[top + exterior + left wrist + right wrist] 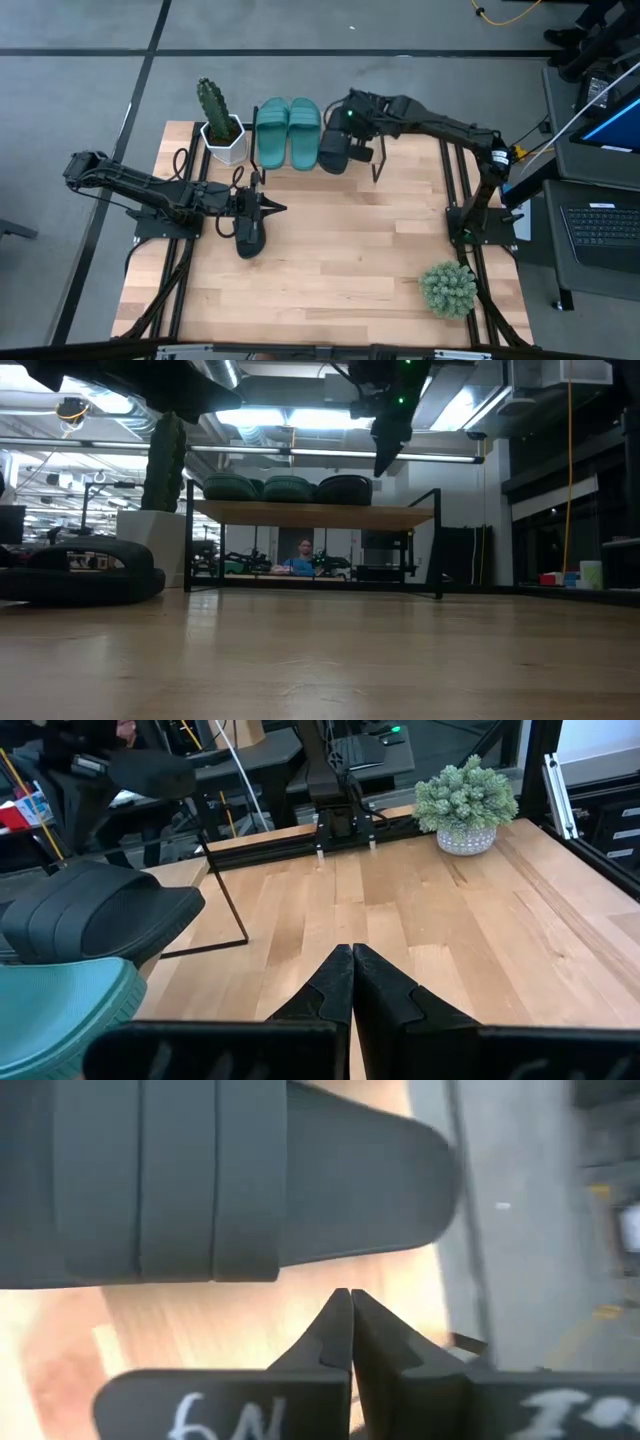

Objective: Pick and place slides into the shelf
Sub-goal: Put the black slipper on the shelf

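The shelf (310, 515) stands at the table's far edge. Two teal slides (288, 132) and one black slide (334, 148) lie side by side on its plank top, soles down. The second black slide (248, 232) lies on the tabletop near the left, also seen in the low view (80, 572). My right gripper (352, 118) hangs shut above the shelf by the black slide (200, 1180), pointing down (385, 460), clear of it. My left gripper (278, 208) is shut (352, 965), level above the table just past the black slide on the tabletop, touching nothing.
A cactus in a white pot (222, 128) stands left of the shelf. A round succulent (448, 288) sits near the table's right near corner. Bare wood lies in the table's middle (340, 240). A person (303, 560) shows far behind the shelf.
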Motion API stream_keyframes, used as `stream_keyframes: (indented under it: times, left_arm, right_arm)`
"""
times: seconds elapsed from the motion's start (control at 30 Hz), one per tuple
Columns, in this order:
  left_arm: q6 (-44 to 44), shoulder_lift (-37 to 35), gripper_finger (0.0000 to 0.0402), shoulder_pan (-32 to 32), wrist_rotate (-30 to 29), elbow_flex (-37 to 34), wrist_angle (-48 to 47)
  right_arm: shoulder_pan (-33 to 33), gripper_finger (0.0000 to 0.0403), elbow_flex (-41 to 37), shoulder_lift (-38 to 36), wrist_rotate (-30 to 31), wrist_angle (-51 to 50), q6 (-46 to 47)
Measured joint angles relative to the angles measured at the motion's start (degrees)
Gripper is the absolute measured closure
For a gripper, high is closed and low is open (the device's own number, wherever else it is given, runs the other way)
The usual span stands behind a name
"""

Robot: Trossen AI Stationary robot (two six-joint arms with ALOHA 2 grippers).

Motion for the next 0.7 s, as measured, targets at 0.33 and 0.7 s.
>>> stream_keyframes:
  times: [0.33,0.7]
  left_arm:
    - [0.05,0.00,0.0398,0.00,-0.02,0.00,0.02]
    - [0.04,0.00,0.0398,0.00,-0.02,0.00,0.02]
  right_arm:
    - [-4.92,0.0401,-0.07,2.09,-9.66,-0.15,-0.67]
    - [-5.90,0.0402,-0.07,7.34,-9.98,2.00,-3.92]
